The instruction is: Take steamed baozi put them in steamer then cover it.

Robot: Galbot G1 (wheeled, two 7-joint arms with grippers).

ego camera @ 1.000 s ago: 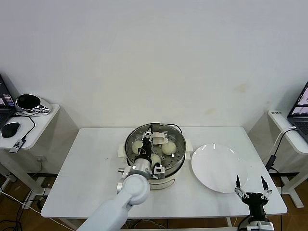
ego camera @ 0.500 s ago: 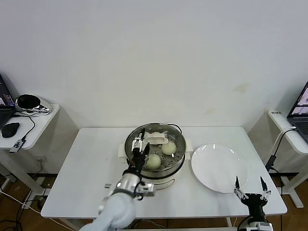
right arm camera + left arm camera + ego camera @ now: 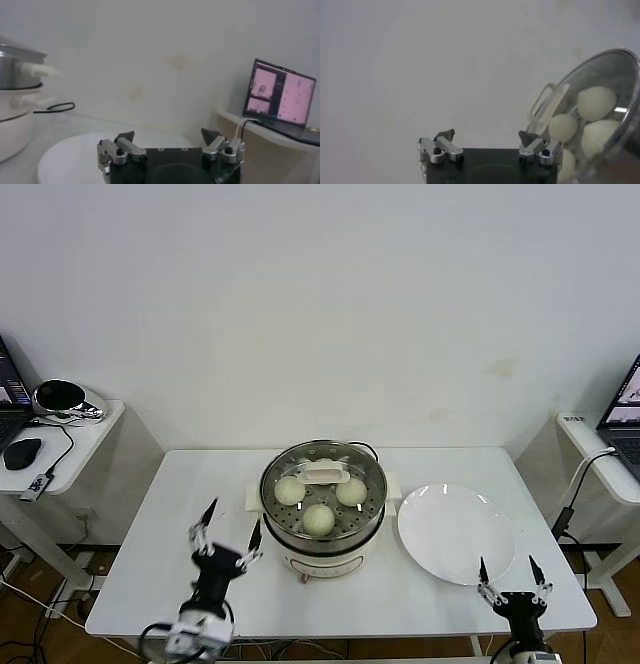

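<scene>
The steel steamer point(image 3: 322, 529) stands on its white base at the table's middle. The clear glass cover point(image 3: 370, 484) with its pale handle point(image 3: 322, 474) lies on it. Three cream-white baozi show through the glass, one at the front point(image 3: 318, 518); a fourth is hard to make out under the handle. My left gripper point(image 3: 226, 534) is open and empty, low near the table's front edge, left of the steamer. The left wrist view shows the lid point(image 3: 620, 65) and the baozi point(image 3: 596, 102) beneath it. My right gripper point(image 3: 508, 572) is open and empty at the front right.
An empty white plate point(image 3: 455, 532) lies right of the steamer; it also shows in the right wrist view point(image 3: 70, 155). Side tables stand at both sides, with a laptop point(image 3: 280, 95) on the right one. A cable point(image 3: 55, 107) runs behind the steamer.
My left gripper has let go of the lid's handle and drawn back from above the steamer, down and left toward the table's front. The lid stays on the steamer. The right gripper barely moved.
</scene>
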